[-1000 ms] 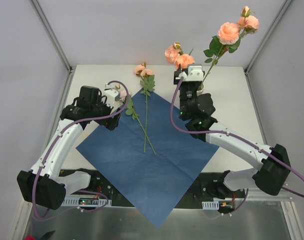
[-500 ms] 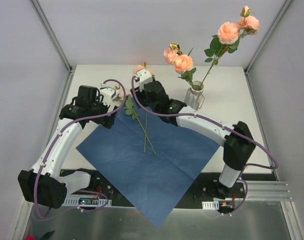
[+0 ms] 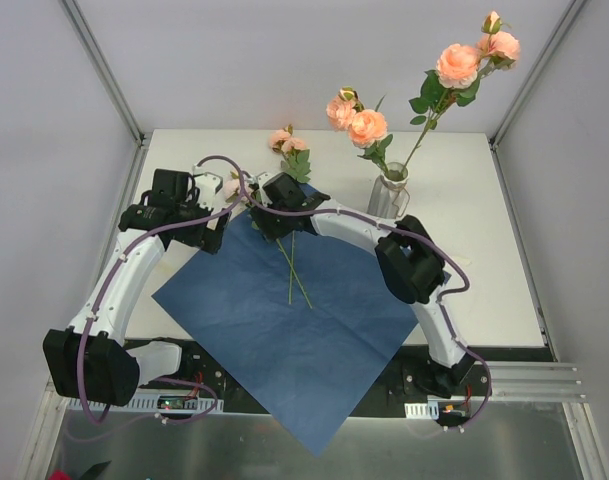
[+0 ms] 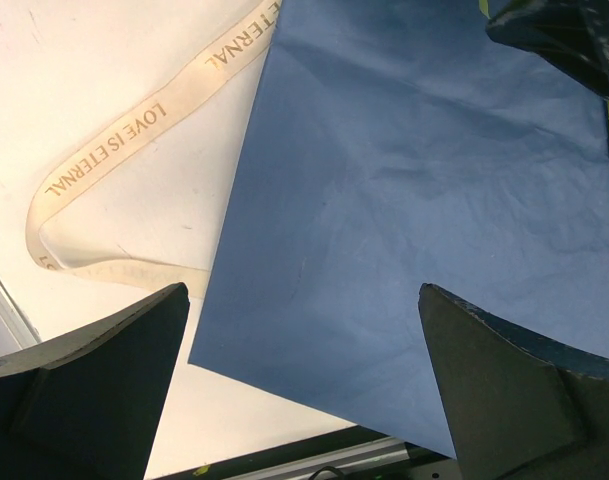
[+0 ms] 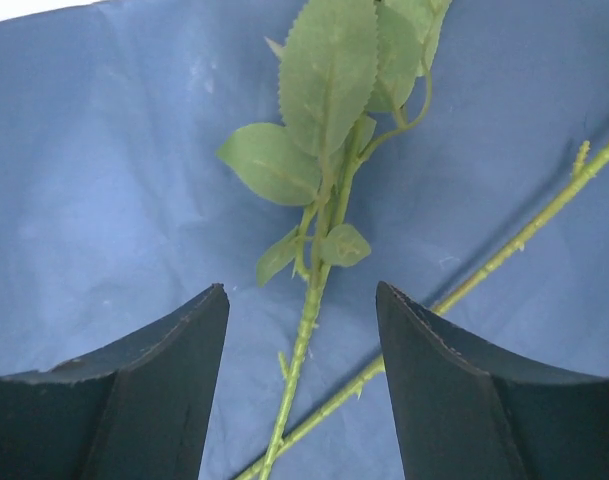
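Nearest: blue paper (image 3: pixel 304 310), near corner past the edge of the surface (image 3: pixel 484 200), tip in full view over the rail below. Further in, left gripper (image 4: pixel 302 300) above the paper's left edge, jaws wide apart, holding nothing. Beside that edge, cream ribbon (image 4: pixel 134 130) lettered LOVE IS ETERNAL, hidden under the arm from above. Next, right gripper (image 5: pixel 302 290) low over the paper, jaws apart on either side of a leafy stem (image 5: pixel 314 270); contact impossible to tell. Crossing it, a bare stem (image 5: pixel 524 235), both ends out of the wrist view. Beyond the far corner, pink blooms (image 3: pixel 289 142). Farthest, glass vase (image 3: pixel 388 192) with roses (image 3: pixel 359 120).
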### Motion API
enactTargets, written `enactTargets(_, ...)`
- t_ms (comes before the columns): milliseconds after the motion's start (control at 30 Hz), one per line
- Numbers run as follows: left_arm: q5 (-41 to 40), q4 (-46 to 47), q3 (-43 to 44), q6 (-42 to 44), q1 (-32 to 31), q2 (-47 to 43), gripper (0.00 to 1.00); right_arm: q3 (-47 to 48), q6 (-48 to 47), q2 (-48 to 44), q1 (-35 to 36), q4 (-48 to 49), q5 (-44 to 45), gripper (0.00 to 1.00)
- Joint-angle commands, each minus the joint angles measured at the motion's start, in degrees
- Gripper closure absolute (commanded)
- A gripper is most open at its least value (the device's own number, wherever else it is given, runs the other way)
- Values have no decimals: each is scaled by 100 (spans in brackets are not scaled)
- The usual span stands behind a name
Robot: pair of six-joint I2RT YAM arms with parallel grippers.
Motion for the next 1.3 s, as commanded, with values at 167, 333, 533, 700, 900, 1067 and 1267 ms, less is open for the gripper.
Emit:
enactTargets(167, 268, 6, -93, 38, 65, -165, 1, 1167, -39, 827, -80, -741, -17, 36)
enactTargets(333, 285, 6, -111, 46, 65, -174, 1, 1273, -65, 1011, -71, -802, 247, 41)
enactTargets(533, 242, 6, -84, 20, 74, -191, 1, 1308, -30, 1126, -80, -829, 343, 62)
enactTargets(700, 163, -29, -32, -6, 100, -253, 1, 1387, 102, 1004, -72, -847, 458, 95)
enactTargets(900, 329, -178, 223, -59, 355, -306, 1, 1518, 216, 232, -71, -619, 414, 99)
enactTargets(1067, 681, -363, 556, -156, 741, -358, 1, 1739, 146, -534, -63, -487, 344, 99)
enactTargets(1267, 926, -442, 654, -252, 944, -578, 1, 1468, -179, -1702, 25, -136, 361, 99)
